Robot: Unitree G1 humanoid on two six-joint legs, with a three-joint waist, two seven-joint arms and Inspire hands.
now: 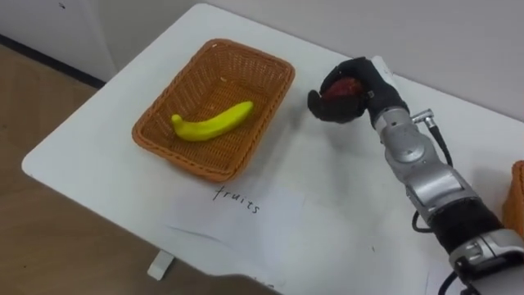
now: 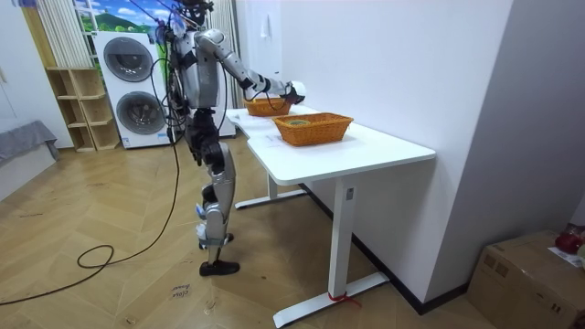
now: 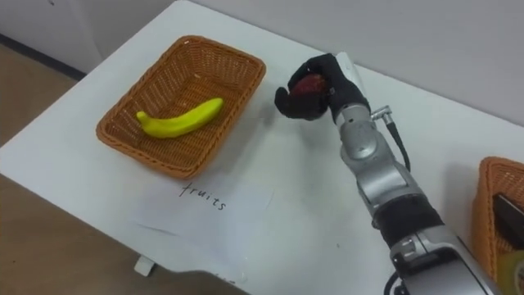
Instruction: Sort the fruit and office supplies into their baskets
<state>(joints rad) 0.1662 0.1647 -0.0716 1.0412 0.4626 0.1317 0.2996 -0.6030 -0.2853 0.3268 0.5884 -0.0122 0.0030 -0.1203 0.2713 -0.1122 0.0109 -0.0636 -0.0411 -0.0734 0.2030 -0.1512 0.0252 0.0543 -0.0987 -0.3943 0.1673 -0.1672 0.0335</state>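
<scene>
A yellow banana (image 1: 214,122) lies in the woven fruit basket (image 1: 272,67) at the left of the white table (image 1: 319,205). My right hand (image 1: 354,92) hovers just right of that basket, fingers curled round a dark red fruit (image 1: 341,88). In the right eye view the same hand (image 3: 319,87) holds the red fruit (image 3: 309,85) beside the fruit basket (image 3: 237,57) with the banana (image 3: 180,118). A second woven basket (image 3: 498,213) stands at the far right with dark items inside. In the room view my right arm reaches out over the table toward the far basket (image 2: 267,106).
A paper sheet (image 1: 237,211) with a handwritten label lies on the table in front of the fruit basket. The table's left and near edges drop to a wooden floor. In the room view I stand at the table's long side, with washing machines (image 2: 132,87) behind me.
</scene>
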